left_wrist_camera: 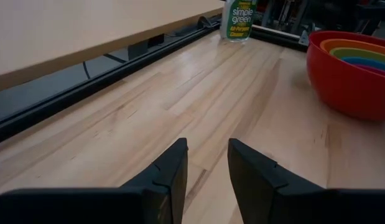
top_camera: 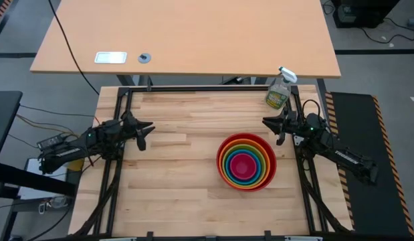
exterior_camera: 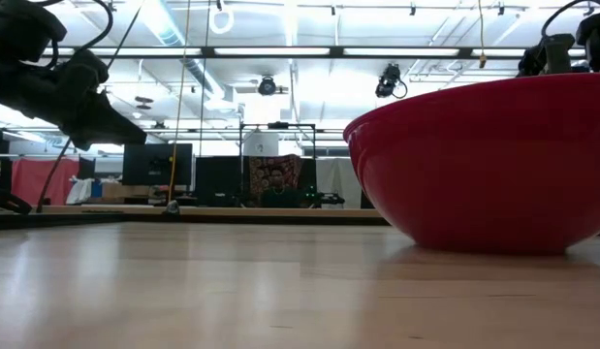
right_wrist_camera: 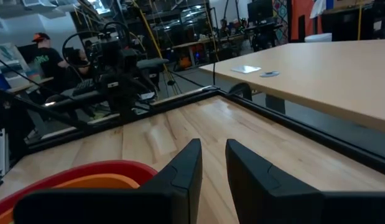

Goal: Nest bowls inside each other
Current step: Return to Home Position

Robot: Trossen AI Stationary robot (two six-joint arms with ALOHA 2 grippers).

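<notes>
The bowls (top_camera: pixel 247 162) sit nested in one stack on the wooden table, right of the middle. The red one (exterior_camera: pixel 484 165) is outermost and stands on its base. Orange, yellow, green and blue rims (left_wrist_camera: pixel 360 53) follow inward, with the pink bowl (top_camera: pixel 243 167) innermost. My left gripper (top_camera: pixel 145 130) hovers at the table's left edge, open, with nothing between its fingers (left_wrist_camera: pixel 208 144). My right gripper (top_camera: pixel 270 124) hovers at the right edge, just beyond the stack's far right. It is slightly open and holds nothing (right_wrist_camera: pixel 213 144).
A clear spray bottle (top_camera: pixel 279 90) stands at the table's far right corner. A light desk (top_camera: pixel 186 33) lies beyond the far edge. The black frame rails (top_camera: pixel 193 88) border the table. People sit in the room behind (exterior_camera: pixel 276 184).
</notes>
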